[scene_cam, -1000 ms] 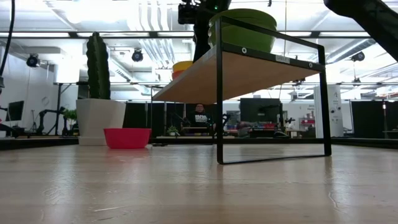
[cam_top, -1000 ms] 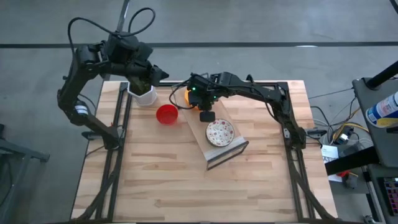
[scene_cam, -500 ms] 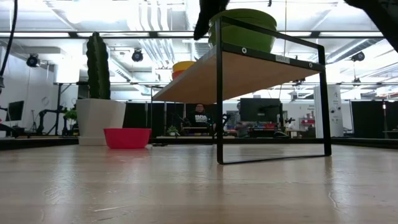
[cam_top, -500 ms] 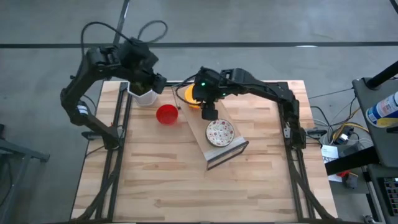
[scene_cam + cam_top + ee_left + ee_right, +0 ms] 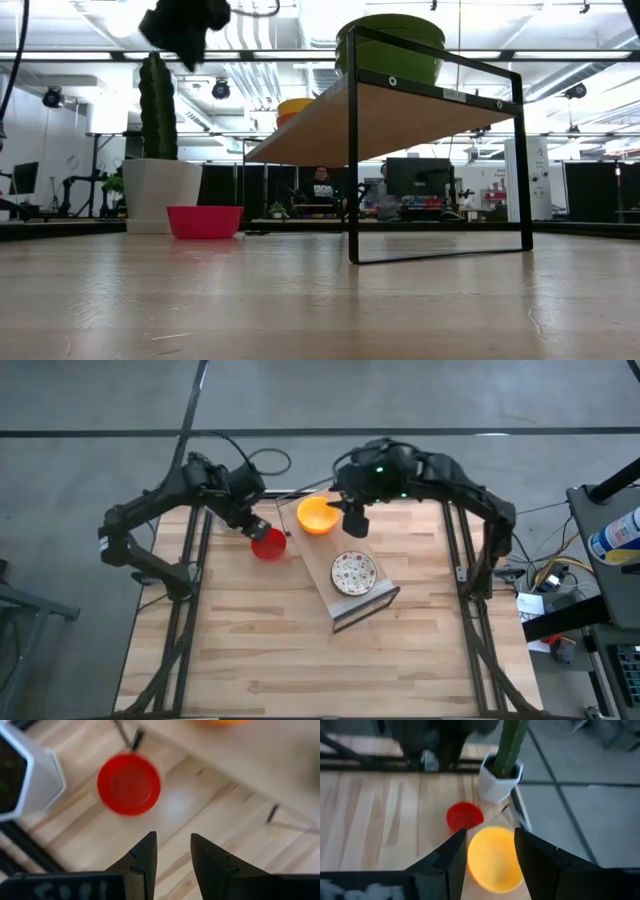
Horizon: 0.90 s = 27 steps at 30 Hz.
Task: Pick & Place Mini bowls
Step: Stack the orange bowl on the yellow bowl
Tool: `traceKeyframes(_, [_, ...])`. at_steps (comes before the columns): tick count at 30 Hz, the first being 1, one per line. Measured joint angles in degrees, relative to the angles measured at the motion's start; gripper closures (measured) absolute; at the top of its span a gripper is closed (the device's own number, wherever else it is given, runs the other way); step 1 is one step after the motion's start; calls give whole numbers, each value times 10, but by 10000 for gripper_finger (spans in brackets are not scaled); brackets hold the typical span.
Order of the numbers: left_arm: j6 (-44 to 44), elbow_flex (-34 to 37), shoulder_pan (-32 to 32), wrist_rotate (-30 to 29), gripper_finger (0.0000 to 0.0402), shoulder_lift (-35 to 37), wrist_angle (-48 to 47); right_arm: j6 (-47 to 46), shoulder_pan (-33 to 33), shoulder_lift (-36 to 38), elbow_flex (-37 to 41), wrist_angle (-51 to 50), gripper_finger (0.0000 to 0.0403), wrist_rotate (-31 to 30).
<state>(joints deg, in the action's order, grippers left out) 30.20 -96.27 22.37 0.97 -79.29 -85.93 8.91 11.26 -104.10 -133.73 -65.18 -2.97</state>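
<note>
Cactus pot (image 5: 500, 782): white, six-sided, hidden under my left arm from above; seen whole only from my right wrist and from table level, where it stands just behind the red bowl (image 5: 268, 544). Red bowl: empty, on the bare table (image 5: 260, 650) beside the shelf (image 5: 385, 603), apart from everything. My left gripper (image 5: 256, 526): hanging high above that bowl, fingers (image 5: 145, 857) apart with a narrow gap, nothing between them. Orange bowl (image 5: 317, 515): empty, on the shelf's far end; from table level only its rim shows. My right gripper (image 5: 354, 520): raised just beside the orange bowl, fingers (image 5: 452, 855) spread, holding nothing. Speckled bowl (image 5: 353, 572): white with red flecks, empty, on the shelf's near end; from table level it shows a green outside. Background person (image 5: 321, 186): seated far off beneath the shelf line, too small to make out.
</note>
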Motion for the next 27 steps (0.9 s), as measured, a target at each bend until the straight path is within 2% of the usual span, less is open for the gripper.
traceKeyframes(4, [-12,92,0,-1,291,20,41,-3,0,19,0,27,246,-1])
traceKeyframes(13, [-133,277,-6,17,291,44,169,-21,0,32,0,41,253,-2])
traceKeyframes(22, [-231,371,-9,27,291,38,269,-26,0,28,0,40,264,-2])
traceKeyframes(27, [-247,395,-9,29,291,37,330,-30,0,28,1,41,266,-1])
